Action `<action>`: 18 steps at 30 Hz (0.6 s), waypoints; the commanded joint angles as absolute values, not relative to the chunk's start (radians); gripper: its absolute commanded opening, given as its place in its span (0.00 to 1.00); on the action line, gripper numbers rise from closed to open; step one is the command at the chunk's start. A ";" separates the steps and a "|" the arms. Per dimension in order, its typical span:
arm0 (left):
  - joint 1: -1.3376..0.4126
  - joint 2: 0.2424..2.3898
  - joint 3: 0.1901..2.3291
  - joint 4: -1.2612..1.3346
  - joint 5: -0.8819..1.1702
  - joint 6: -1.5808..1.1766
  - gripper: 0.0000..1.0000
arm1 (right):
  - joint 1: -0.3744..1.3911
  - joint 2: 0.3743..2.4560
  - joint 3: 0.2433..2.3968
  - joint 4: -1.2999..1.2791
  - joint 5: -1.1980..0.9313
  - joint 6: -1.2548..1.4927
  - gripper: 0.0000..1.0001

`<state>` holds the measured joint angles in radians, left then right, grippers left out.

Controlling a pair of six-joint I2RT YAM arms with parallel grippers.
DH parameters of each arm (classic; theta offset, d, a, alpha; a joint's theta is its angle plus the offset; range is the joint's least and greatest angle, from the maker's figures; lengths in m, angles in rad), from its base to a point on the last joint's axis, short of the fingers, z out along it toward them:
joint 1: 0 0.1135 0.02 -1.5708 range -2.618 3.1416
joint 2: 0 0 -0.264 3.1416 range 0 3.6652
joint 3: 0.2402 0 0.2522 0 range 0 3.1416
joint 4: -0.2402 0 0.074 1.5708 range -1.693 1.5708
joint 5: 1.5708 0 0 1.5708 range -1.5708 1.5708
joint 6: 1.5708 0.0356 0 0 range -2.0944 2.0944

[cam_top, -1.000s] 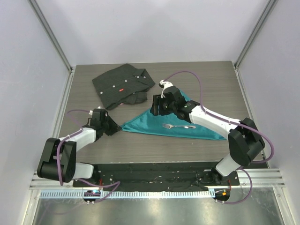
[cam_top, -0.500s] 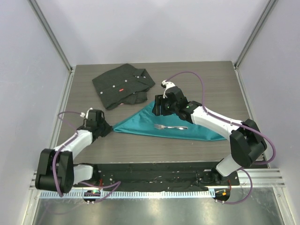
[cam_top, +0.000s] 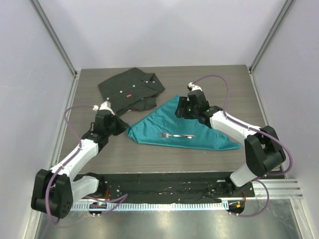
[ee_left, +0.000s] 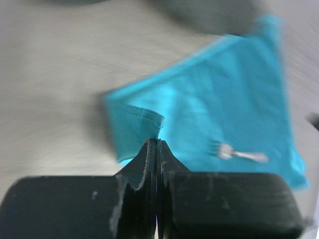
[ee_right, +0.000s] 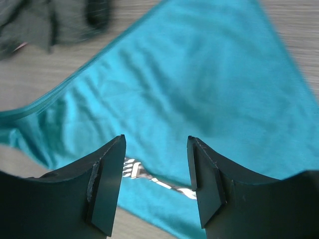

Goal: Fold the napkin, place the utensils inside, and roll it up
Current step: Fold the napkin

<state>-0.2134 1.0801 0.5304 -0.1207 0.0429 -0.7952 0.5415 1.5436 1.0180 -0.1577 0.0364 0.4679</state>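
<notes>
On the wooden table [cam_top: 219, 84], we see the triangular teal napkin [cam_top: 174, 119] bearing the fork [cam_top: 175, 135], its left corner seemingly pinched by the closed left gripper [ee_left: 155, 142], the right gripper [ee_right: 155, 142] open above it.

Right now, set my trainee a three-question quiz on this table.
1. Pick one: what lies on the napkin? A spoon, B fork, C knife.
2. True or false: the right jaws are shut.
3. In a word: which napkin corner is turned over, at the left jaws?
Key: 1 B. 2 False, they stand open above the napkin. 3 Left.
</notes>
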 commanded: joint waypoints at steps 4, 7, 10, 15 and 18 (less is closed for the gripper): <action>-0.468 1.286 0.733 0.184 0.207 -0.710 0.00 | 0.462 1.436 0.954 -0.117 0.055 0.488 0.60; -0.573 1.424 0.820 0.236 0.256 -0.689 0.00 | 0.446 1.396 0.924 -0.117 0.060 0.491 0.60; -0.673 1.546 0.914 0.252 0.325 -0.654 0.00 | 0.430 1.353 0.891 -0.118 0.064 0.499 0.60; -0.776 1.669 1.014 0.247 0.403 -0.608 0.00 | 0.405 1.289 0.850 -0.129 0.067 0.503 0.61; -0.814 1.706 1.032 0.244 0.426 -0.591 0.00 | 0.397 1.270 0.838 -0.138 0.067 0.503 0.60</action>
